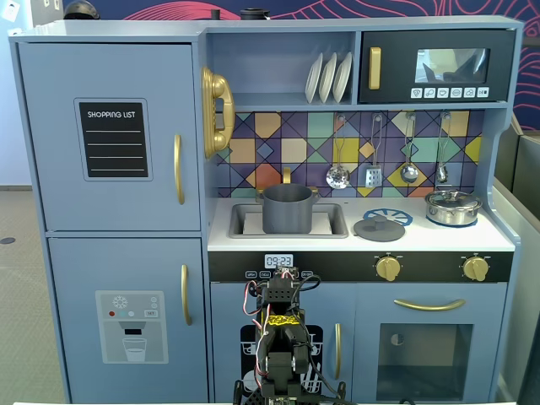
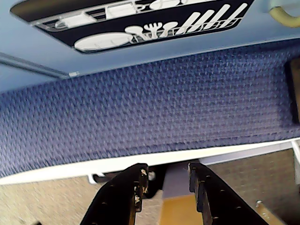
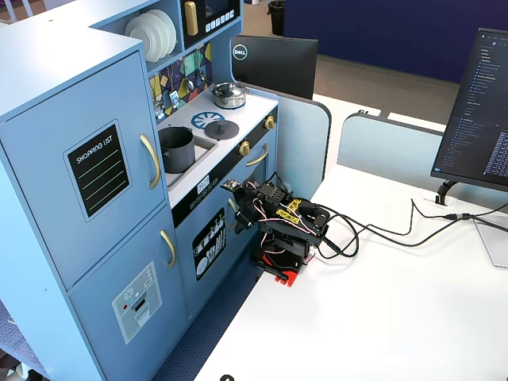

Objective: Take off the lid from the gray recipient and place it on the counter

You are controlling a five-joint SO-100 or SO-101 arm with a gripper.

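A: Where does the round, flat, matte dark-gray lid [image 1: 379, 228] lie?

B: Flat on the toy kitchen's white worktop [image 1: 498, 239], partly over the blue-and-white burner print, in both fixed views [image 3: 222, 129]. It is off the tall matte dark-gray cylindrical pot [image 1: 287, 208], which stands open-topped in the recessed sink just to its left in a fixed view.

A: What crowds the lid?

B: The low shiny silver pot with a glass lid [image 1: 452, 207] stands near it on the right, apart from it. The worktop's front edge runs just below the lid, with bare white on both sides.

A: And the tool?

B: The black two-finger tool [image 2: 168, 180] is folded low with the arm, in front of the lower cabinet doors [image 3: 205, 246], well below the worktop. In the wrist view its fingers [image 2: 136, 185] stand a narrow gap apart, gripping nothing, over blue carpet and the white desk edge.
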